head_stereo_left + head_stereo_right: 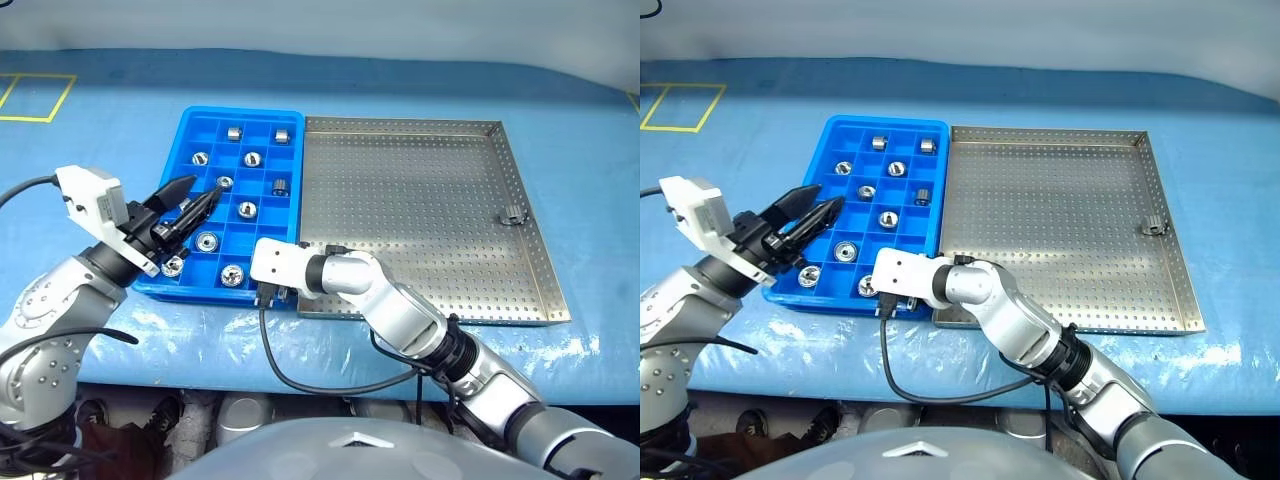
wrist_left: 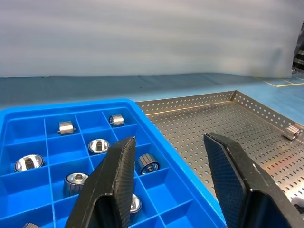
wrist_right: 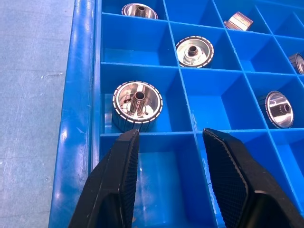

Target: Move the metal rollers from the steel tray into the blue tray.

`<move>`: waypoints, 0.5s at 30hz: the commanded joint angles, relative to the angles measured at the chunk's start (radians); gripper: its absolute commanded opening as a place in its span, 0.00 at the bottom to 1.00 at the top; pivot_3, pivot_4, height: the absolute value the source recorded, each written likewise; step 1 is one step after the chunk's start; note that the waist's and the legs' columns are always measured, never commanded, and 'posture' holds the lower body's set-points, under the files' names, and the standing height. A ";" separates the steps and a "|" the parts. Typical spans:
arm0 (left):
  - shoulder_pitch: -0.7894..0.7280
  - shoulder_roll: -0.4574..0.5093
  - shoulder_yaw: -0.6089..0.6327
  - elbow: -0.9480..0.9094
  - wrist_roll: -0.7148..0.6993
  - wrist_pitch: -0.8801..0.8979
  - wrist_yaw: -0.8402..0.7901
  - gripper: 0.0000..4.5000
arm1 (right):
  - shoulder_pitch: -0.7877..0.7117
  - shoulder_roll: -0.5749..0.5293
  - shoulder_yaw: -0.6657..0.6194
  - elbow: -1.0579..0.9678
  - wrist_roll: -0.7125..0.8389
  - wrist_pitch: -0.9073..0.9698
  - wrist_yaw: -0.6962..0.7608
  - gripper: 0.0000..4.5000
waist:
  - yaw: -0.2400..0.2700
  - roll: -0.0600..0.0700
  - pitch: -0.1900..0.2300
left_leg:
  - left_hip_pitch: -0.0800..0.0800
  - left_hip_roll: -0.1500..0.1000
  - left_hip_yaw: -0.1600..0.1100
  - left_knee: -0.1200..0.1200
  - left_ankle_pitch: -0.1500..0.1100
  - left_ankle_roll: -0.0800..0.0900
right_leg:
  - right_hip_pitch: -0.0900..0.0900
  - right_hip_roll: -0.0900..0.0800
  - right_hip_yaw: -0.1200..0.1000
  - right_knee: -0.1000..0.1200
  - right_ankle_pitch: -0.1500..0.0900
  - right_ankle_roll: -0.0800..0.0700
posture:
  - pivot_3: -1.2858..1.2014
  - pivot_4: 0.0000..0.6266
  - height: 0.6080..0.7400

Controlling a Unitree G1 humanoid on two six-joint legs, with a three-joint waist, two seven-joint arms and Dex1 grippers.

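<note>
The blue tray [image 1: 186, 130] lies left of the steel tray [image 1: 420, 200], the two touching edge to edge. Several metal rollers [image 1: 233, 274] sit in the blue tray's compartments. One roller [image 1: 514, 215] remains at the steel tray's right rim. My left gripper [image 1: 200, 190] hovers open over the blue tray's left side with nothing between its fingers [image 2: 118, 180]. My right gripper [image 3: 171, 134] is open and empty just above an empty compartment at the blue tray's near edge, just to the right of a compartment holding a roller [image 3: 137, 104].
A blue cover [image 1: 120, 90] spreads over the table, with a yellow taped square [image 1: 35, 97] at the far left. A black cable [image 1: 300, 385] loops from my right wrist over the table's front edge.
</note>
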 commanded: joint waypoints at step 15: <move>-0.011 0.013 0.005 -0.007 -0.009 -0.014 0.004 0.55 | 0.053 -0.017 0.105 -0.010 0.017 0.072 0.064 0.50 | -0.001 0.000 -0.001 | 0.000 0.000 0.000 0.001 0.000 0.000 | 0.001 0.000 0.000 0.000 0.000 0.000 | 0.56 0.24 1.00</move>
